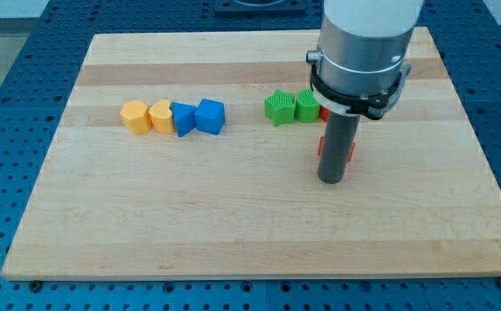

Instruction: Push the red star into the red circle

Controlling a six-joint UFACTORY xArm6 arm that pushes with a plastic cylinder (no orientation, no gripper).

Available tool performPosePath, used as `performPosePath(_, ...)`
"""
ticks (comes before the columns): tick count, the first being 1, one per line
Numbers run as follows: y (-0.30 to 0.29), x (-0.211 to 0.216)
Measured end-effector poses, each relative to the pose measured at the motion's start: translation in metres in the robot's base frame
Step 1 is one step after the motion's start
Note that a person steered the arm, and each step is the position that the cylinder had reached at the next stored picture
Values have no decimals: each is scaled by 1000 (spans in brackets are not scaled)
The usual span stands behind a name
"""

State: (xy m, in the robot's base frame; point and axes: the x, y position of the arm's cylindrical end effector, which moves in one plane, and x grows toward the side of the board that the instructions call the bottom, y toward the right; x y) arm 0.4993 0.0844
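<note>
The rod has no jaws and holds nothing. My tip [332, 180] stands on the wooden board [233, 233]; a red block [351, 150], its shape hidden, peeks out just behind it.

No readable text, label or number anywhere (blocks and board alike)

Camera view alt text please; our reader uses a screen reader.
My tip rests on a wooden board, hiding most of a red block. Two green blocks sit behind it; yellow blocks and blue blocks line the view's left.
</note>
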Motion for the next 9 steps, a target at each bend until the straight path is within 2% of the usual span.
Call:
performPosePath(4,-4,-45)
performPosePath(9,51,-47)
